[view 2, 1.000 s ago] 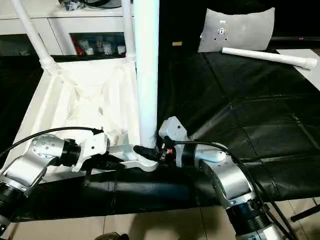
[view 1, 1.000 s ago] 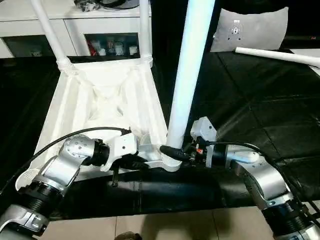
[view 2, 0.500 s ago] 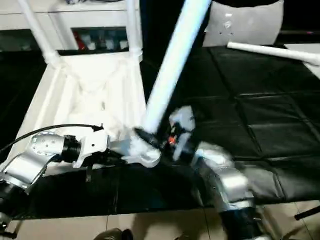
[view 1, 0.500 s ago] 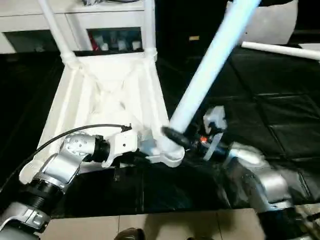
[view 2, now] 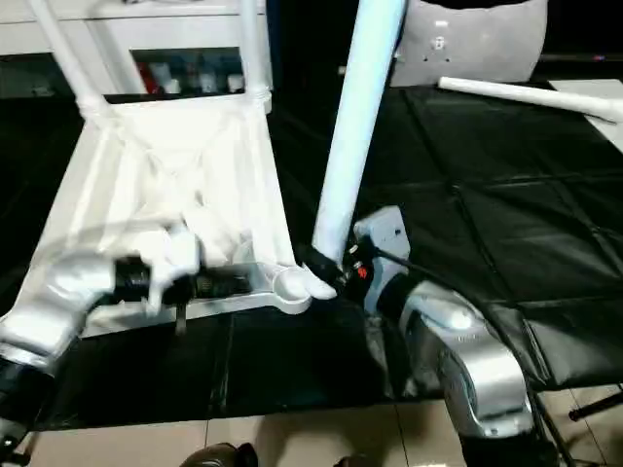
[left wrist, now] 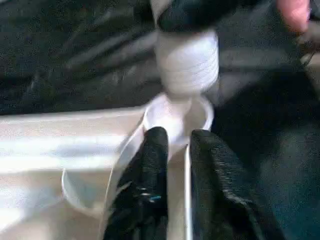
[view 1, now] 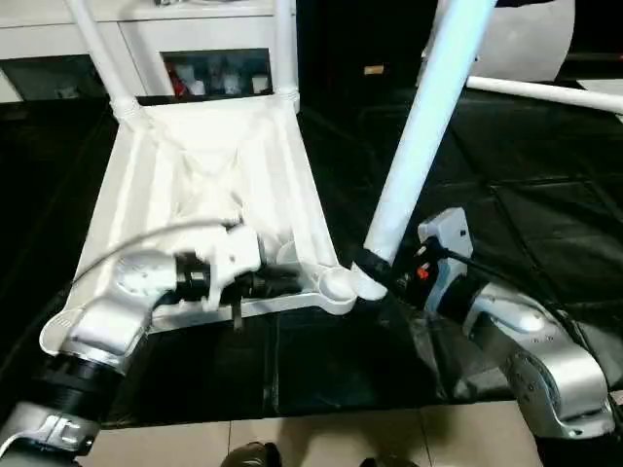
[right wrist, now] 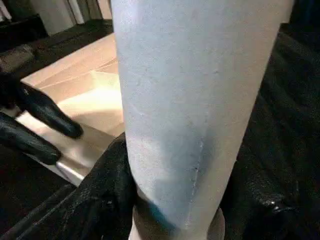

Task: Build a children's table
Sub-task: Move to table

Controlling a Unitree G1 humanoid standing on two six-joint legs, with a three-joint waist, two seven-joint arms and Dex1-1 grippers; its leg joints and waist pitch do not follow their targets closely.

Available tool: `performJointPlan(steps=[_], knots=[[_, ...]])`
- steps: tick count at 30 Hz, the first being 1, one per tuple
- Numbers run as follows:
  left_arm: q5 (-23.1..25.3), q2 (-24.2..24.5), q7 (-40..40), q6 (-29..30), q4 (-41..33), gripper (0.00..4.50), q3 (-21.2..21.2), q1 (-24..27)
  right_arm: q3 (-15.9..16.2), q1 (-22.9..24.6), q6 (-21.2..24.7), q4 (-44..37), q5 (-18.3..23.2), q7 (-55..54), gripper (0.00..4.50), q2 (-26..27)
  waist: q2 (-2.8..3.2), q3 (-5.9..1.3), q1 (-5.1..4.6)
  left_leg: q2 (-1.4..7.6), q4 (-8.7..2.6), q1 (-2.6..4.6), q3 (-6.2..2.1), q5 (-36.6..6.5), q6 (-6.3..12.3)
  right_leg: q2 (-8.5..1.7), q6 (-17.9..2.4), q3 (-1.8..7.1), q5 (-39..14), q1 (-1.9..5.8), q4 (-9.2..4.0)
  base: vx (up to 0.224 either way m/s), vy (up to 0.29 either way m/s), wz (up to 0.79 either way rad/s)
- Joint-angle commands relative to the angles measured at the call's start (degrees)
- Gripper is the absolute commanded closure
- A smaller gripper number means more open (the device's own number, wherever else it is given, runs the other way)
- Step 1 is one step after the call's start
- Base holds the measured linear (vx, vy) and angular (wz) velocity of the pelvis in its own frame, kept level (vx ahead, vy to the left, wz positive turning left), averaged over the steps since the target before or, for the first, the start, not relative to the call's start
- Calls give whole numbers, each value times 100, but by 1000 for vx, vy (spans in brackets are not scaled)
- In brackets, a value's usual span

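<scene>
The right gripper (view 1: pixel 375 268) is clamped on the lower end of a white leg (view 1: pixel 421 136), which is tilted and poised just above the near corner socket (view 1: pixel 340 285) of the upturned table top (view 1: pixel 200 185). The left gripper (left wrist: pixel 172 145), its fingers slightly parted, is set astride the rim beside that socket. Two legs (view 1: pixel 284 49) are already seated in the far corners. Beyond the socket, a fourth leg (view 1: pixel 545 93) lies on the black mat (view 1: pixel 506 214), near a white pad (view 1: pixel 535 49) and a cabinet (view 1: pixel 195 49).

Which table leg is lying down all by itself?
The leg at the far right, flat on the black mat. Two stand in the top; the right gripper holds one.
</scene>
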Motion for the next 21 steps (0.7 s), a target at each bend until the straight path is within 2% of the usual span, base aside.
performJointPlan(steps=[1,2,5,9,11,14,16,17,18,21], knots=[[-114,34,-11,129,-178,323,79,58,-99,16,179,-250,-16,-134,261,14,-74,-347,-1,593,-345,158,-253,-485,509,-597,-1478,315,233,221,-313,0,0,0],[-202,-2,57,221,-313,313,170,76,-97,49,315,-350,-38,-253,261,27,-56,-339,-5,599,-354,181,-247,-583,395,-592,-1435,320,-36,204,-330,0,0,0],[-496,-183,420,495,-563,289,470,37,-32,88,478,-445,-153,-455,261,7,-60,-326,-10,595,-357,178,-251,-679,233,-597,-1445,326,-195,205,-341,0,0,0],[-720,-270,767,922,-863,261,686,-33,9,52,541,-445,-216,-572,261,13,-50,-322,-19,578,-347,180,-252,-751,131,-582,-1383,334,-297,200,-341,0,0,0],[-916,-523,1346,1320,-1229,232,957,-160,116,-88,630,-411,-365,-656,261,-68,-52,-336,-23,578,-329,177,-249,-714,98,-587,-1400,338,-220,218,-326,0,0,0],[-1100,-827,1840,1681,-1540,217,1083,-261,260,-215,816,-359,-557,-765,261,-187,-66,-327,-7,570,-313,165,-253,-674,77,-585,-1427,340,-228,233,-338,0,0,0],[-1359,-1048,2070,1997,-1870,208,1057,-285,369,-317,991,-297,-712,-881,261,-234,-86,-341,-4,563,-298,157,-259,-604,84,-584,-1415,336,-196,257,-322,0,0,0],[-1425,-1089,2110,2076,-1944,189,1048,-282,391,-334,1024,-286,-744,-904,261,-236,-83,-337,1,558,-289,150,-252,-565,107,-589,-1422,340,-185,249,-329,0,0,0],[-1533,-1233,2251,2287,-2154,181,960,-286,467,-403,1098,-210,-835,-965,261,-246,-106,-350,3,546,-276,145,-245,-533,135,-578,-1396,341,-162,255,-328,0,0,0],[-1519,-1399,2416,2460,-2320,159,843,-292,563,-483,1165,-122,-935,-1017,261,-268,-111,-348,7,540,-259,133,-246,-440,191,-575,-1372,341,-184,263,-337,0,0,0]])
